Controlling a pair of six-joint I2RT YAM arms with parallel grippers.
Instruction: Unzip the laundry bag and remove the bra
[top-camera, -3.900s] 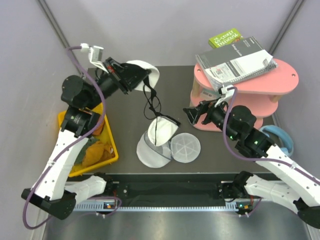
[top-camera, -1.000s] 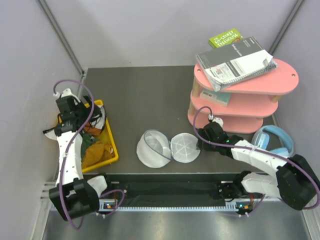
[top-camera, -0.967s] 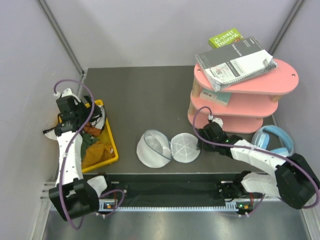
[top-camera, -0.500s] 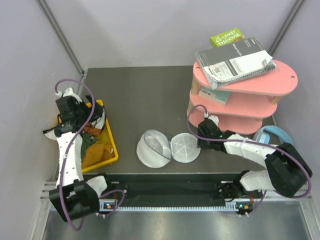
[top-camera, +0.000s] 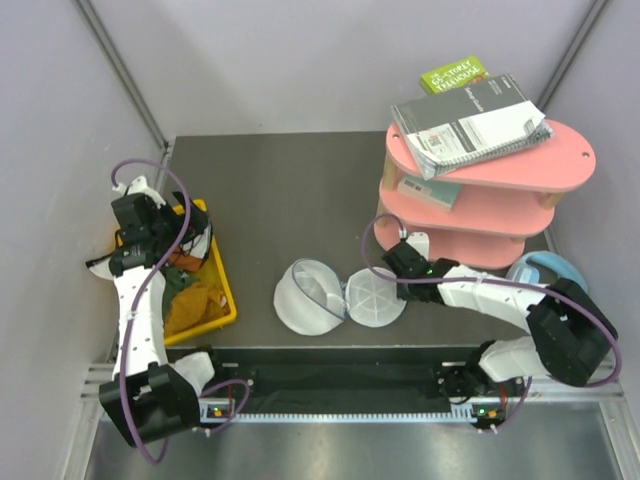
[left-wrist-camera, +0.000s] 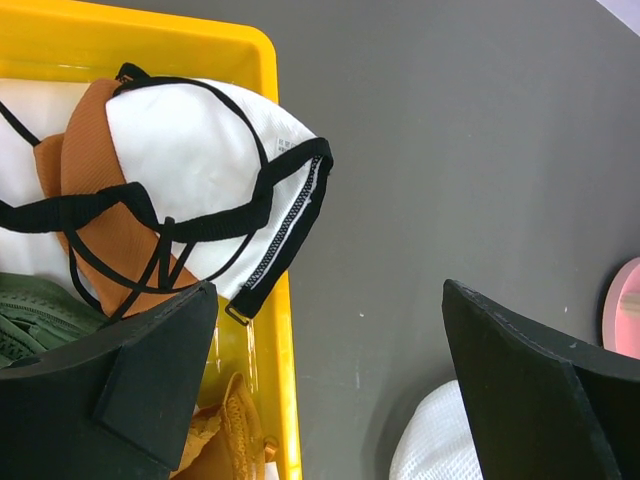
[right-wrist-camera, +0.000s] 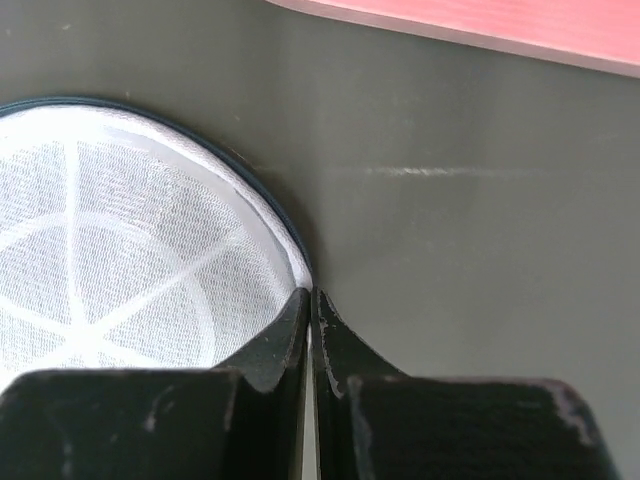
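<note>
Your bra (left-wrist-camera: 190, 140) sits in the yellow bin (left-wrist-camera: 272, 350) at left; left jaws spread, right jaws pinch the rim of the open laundry bag (top-camera: 372, 298).

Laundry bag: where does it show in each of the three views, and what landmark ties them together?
Top external: the laundry bag lies open, centre front.
Left wrist: its white edge, bottom, right of centre.
Right wrist: its mesh disc fills the left; the right gripper pinches its rim.
Shared landmark: the pink shelf.
</note>
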